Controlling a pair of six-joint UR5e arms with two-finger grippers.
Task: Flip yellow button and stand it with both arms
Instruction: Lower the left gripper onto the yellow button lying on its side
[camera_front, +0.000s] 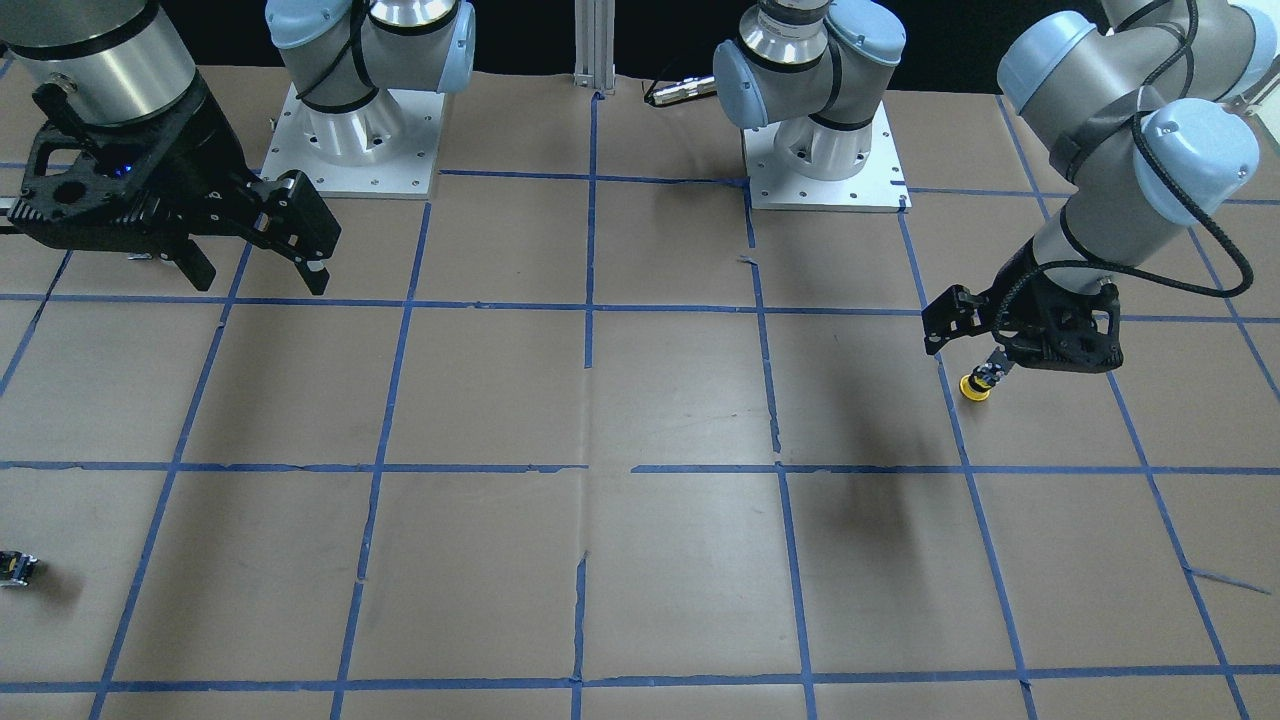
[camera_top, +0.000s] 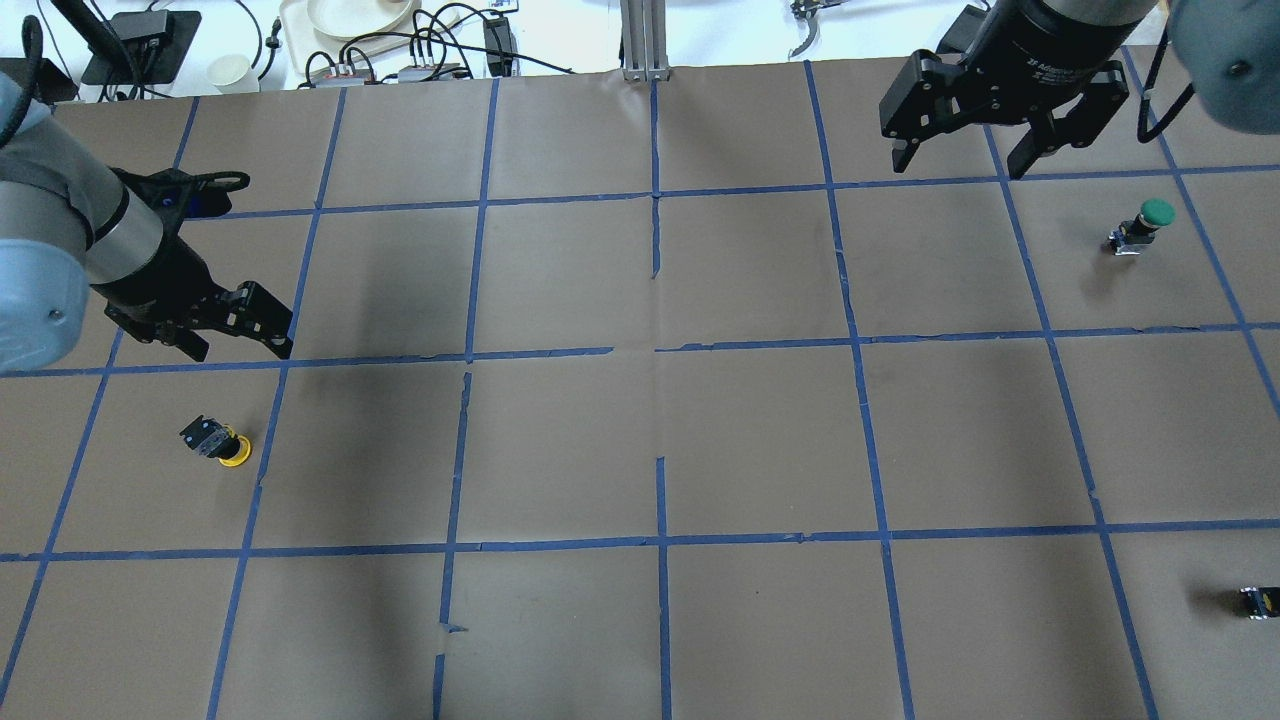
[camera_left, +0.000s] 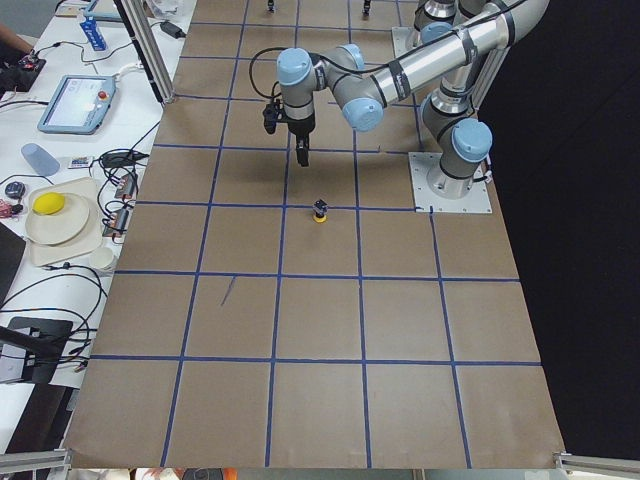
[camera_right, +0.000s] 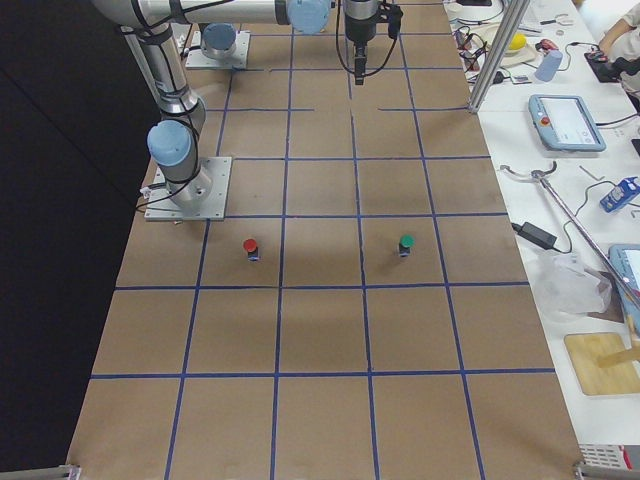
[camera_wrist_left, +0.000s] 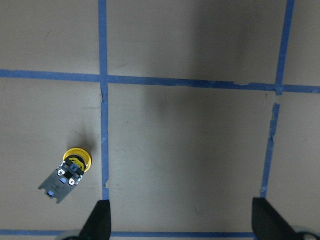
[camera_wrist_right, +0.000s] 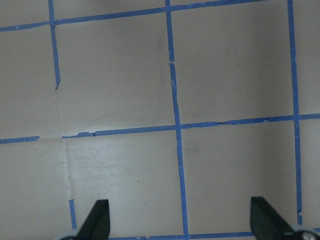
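The yellow button (camera_top: 222, 443) rests on its yellow cap with the black body tilted upward, on the table's left side. It also shows in the front view (camera_front: 976, 386), the left side view (camera_left: 319, 210) and the left wrist view (camera_wrist_left: 67, 173). My left gripper (camera_top: 240, 350) is open and empty, hovering above the table just beyond the button. In the wrist view the button lies outside its left finger (camera_wrist_left: 100, 220). My right gripper (camera_top: 960, 165) is open and empty, held high over the far right of the table, far from the button.
A green-capped button (camera_top: 1140, 228) stands at the right. A red-capped button (camera_right: 250, 246) stands near the right arm's base. A small dark part (camera_top: 1258, 601) sits at the right edge. Cables and dishes (camera_top: 350, 20) lie beyond the far edge. Two base plates (camera_front: 350, 140) are on the robot's side.
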